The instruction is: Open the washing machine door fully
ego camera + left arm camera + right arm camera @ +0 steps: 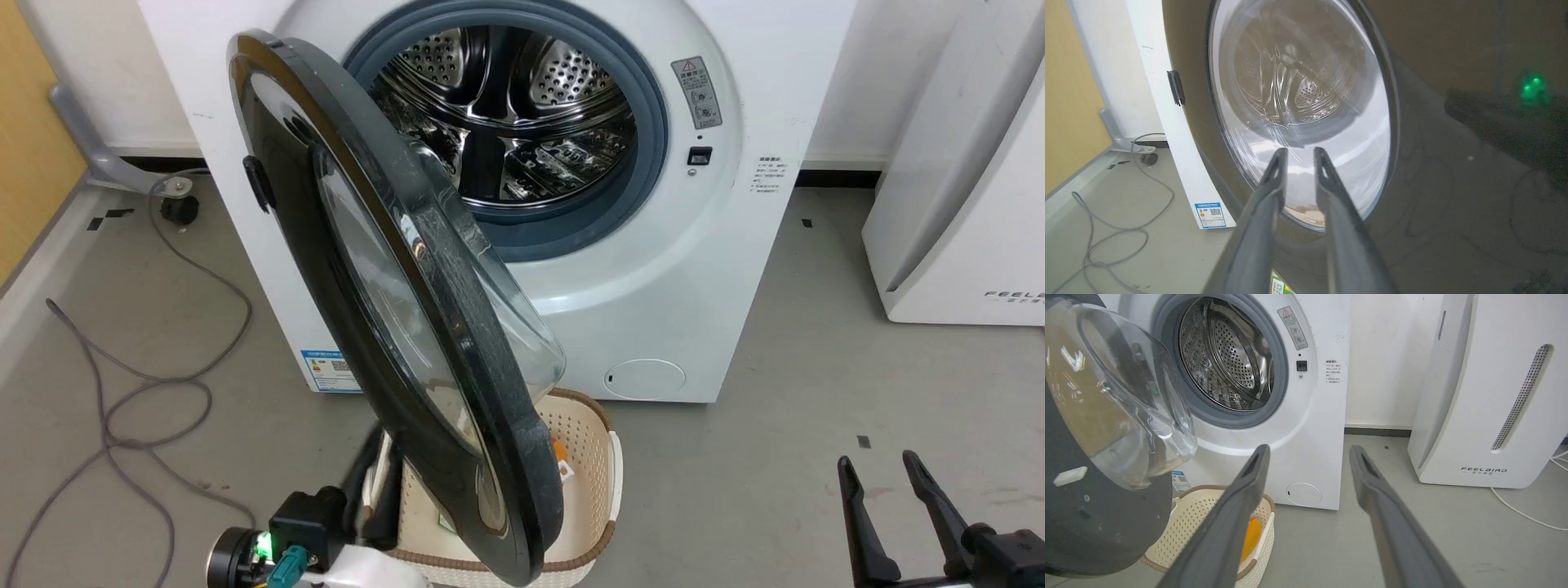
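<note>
The door [384,278] stands roughly half open. It is hinged at the washer's [653,269] left side and swung out towards the robot, so the drum [506,106] and its grey gasket are exposed. The door's lower rim hangs over a cream basket [600,457], which sits on the floor right in front of the washer.

The left gripper [1300,153] is on the door's outer side, low down, with its fingers aimed at the glass. They are parted by only a narrow gap and hold nothing. Whether the tips touch the glass cannot be told from the left wrist view. The right gripper [878,465] hangs spread wide and empty over bare floor, well right of the door and clear of it.

The step in hand looks like the swing itself: the latch is free, but the door has not reached its full travel. The next move probably calls for carrying the free edge further round towards the washer's left. From the outer side the left gripper cannot push it that way, so it would need to hook the rim or go round to the inner face. A grey cable [204,278] lies on the floor to the left.
</note>
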Robot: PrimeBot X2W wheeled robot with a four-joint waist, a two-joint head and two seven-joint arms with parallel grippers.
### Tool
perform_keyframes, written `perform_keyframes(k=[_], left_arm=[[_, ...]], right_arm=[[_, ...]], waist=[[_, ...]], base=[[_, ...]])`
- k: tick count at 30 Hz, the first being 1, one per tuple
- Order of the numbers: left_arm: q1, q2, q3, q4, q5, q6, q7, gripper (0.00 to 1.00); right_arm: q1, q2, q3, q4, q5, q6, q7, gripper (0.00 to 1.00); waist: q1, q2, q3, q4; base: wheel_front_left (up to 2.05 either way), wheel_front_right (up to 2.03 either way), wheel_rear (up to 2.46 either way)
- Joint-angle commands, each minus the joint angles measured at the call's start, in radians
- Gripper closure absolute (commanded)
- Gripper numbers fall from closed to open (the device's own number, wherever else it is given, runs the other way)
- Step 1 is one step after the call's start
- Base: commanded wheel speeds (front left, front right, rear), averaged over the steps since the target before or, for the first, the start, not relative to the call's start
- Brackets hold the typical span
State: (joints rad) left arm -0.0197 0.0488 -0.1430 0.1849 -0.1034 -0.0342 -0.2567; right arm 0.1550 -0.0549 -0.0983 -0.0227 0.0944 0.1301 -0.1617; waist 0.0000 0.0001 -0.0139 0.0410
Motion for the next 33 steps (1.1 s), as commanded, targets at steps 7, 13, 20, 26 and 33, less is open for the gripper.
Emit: perform_keyframes(k=[7,13,20,26,33], left_arm=[[0.016,0.001,0.003,0.039,-0.012,0.002,-0.005,1.0],[-0.011,0.002,0.028,0.036,-0.029,0.026,-0.005,1.0],[-0.066,0.017,0.079,-0.141,-0.029,0.084,-0.001,1.0],[-0.118,0.019,0.073,-0.408,-0.016,0.104,0.016,1.0],[-0.189,0.01,-0.047,-0.668,-0.05,0.074,0.048,1.0]], right_arm=[[0.006,0.005,0.003,0.004,0.019,0.001,-0.002,0.0],[0.005,0.005,0.005,0.004,0.028,0.001,0.002,0.0],[0.003,0.005,0.004,0.009,0.034,0.001,0.001,0.0],[-0.003,0.005,0.003,0.012,0.038,0.001,-0.002,0.0],[-0.013,0.005,0.003,0.015,0.041,0.001,-0.008,0.0]], waist=[[0.0,-0.0001,-0.001,-0.001],[0.0,-0.0001,0.001,0.0],[0.0,-0.0001,0.007,0.004],[0.0,-0.0001,0.011,0.005],[0.0,-0.0001,0.029,0.003]], base=[[0.0,0.0,0.0],[0.0,0.0,0.0],[0.0,0.0,0.0],[0.0,0.0,0.0],[0.0,0.0,0.0]])
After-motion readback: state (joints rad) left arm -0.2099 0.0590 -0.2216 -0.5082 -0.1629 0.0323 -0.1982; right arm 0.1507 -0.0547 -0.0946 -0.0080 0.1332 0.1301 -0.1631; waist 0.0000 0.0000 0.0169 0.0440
